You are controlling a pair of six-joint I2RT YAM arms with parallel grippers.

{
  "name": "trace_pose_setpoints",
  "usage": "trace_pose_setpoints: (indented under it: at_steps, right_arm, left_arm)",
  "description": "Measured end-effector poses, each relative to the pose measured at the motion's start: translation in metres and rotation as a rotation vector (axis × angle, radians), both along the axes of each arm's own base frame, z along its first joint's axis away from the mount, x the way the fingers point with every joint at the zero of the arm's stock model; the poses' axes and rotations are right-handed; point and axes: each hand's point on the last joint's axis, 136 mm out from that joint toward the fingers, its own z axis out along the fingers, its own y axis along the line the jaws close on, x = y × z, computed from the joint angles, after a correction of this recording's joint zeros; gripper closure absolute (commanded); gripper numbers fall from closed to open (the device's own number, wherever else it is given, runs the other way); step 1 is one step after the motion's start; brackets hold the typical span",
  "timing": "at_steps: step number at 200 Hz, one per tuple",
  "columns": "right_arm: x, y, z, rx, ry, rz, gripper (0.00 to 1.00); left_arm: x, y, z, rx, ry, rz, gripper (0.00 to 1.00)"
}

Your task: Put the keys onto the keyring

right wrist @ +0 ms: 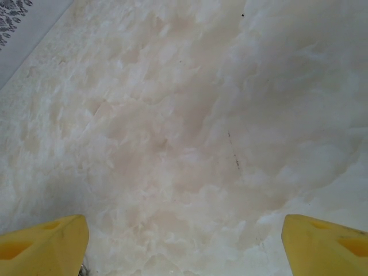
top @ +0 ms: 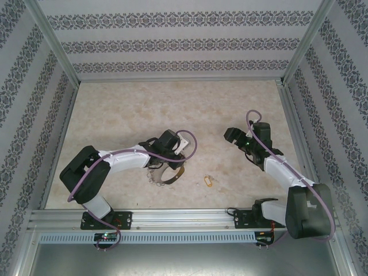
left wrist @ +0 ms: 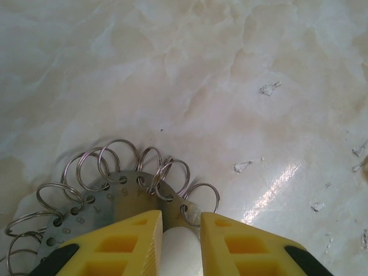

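From the top view, I see the keyring under the left jaws, which are over its upper edge. The key lies flat on the desk, near the keyring on its right side and apart from it. Nothing touches the key. The right jaws are further to the right of the keyring and beyond the key, well apart from both.

In the left wrist view, the keyring is a grey plate with small rings along its rim. The left jaws are narrow and, as far as I can judge, part open above its near edge. None of these rings carries the key.

In the right wrist view, the right jaws are wide and hold nothing, with pale desk under them.

My judgement is that the task is at an early stage. The keyring is not yet held, and the key is not yet picked up and not yet threaded on.
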Motion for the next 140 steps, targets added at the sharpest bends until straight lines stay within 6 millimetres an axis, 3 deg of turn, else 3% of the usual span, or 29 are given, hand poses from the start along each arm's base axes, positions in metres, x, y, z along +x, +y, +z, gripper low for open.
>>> trace_pose_setpoints:
  at_steps: [89,140]
  right_arm:
    - [0.000,-0.001,0.002,0.000,-0.006,-0.004,0.12]
    - [0.001,-0.002,0.000,0.000,-0.002,-0.007,0.12]
  left_arm:
    - [-0.006,0.003,-0.006,0.009,0.017,-0.011,0.77]
    - [-0.017,-0.006,-0.007,0.009,0.018,-0.046,0.77]
